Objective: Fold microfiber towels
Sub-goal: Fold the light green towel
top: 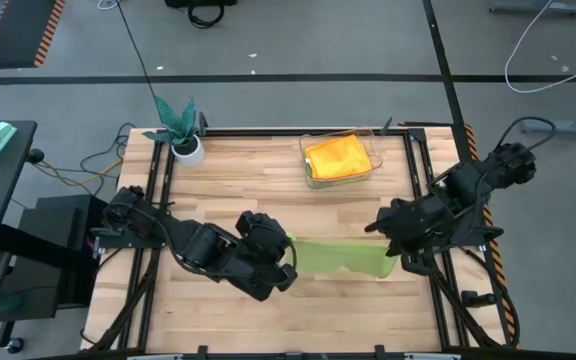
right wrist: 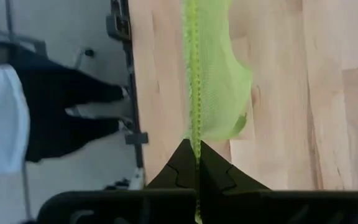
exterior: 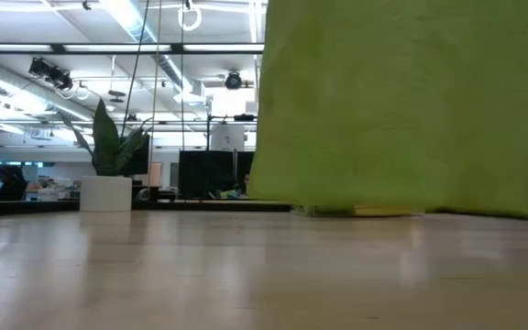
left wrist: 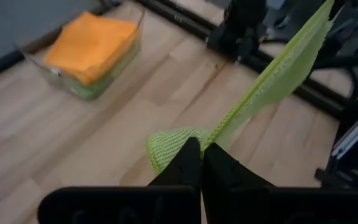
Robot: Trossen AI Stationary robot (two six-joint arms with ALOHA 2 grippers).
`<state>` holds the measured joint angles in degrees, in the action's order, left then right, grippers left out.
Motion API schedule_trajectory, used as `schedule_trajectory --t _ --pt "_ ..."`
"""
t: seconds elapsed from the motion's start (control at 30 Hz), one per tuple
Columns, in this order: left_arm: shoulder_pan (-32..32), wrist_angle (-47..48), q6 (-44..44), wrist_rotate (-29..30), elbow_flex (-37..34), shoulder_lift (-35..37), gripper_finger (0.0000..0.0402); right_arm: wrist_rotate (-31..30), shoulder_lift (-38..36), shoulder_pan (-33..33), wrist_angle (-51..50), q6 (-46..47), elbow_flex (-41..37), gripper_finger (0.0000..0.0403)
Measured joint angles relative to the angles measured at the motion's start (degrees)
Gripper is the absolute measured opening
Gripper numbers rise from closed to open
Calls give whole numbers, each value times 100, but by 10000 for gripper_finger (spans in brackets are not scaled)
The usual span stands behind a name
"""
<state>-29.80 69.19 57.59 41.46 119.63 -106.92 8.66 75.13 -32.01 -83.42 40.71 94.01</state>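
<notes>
Left tool (top: 286, 258): closed, pinching corner of lime green towel (top: 340, 256). Towel stretched taut above bench (top: 248, 185) between arms; soft, light, limp, sags mid-span. Grip corners only. Right tool (top: 388, 247): closed on opposite corner.

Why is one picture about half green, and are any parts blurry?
Low view: the lime green towel hangs close to the camera, filling the right half of the frame. Left wrist view: the orange towel in its clear bin looks soft, out of focus. High view: even lighting, faint shadows.

towel (top: 340, 256) stretched between left end effector (top: 286, 252) and right end effector (top: 392, 249)
</notes>
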Motion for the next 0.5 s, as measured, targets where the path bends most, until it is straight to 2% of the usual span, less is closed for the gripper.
schedule_trajectory --t 0.23,0.5 --pt "50 392 384 -591 -4 -375 2 139 -40 138 551 -559 -1024 0" --pt "164 533 620 -823 -2 -660 2 408 -109 858 477 -807 -1451 0"
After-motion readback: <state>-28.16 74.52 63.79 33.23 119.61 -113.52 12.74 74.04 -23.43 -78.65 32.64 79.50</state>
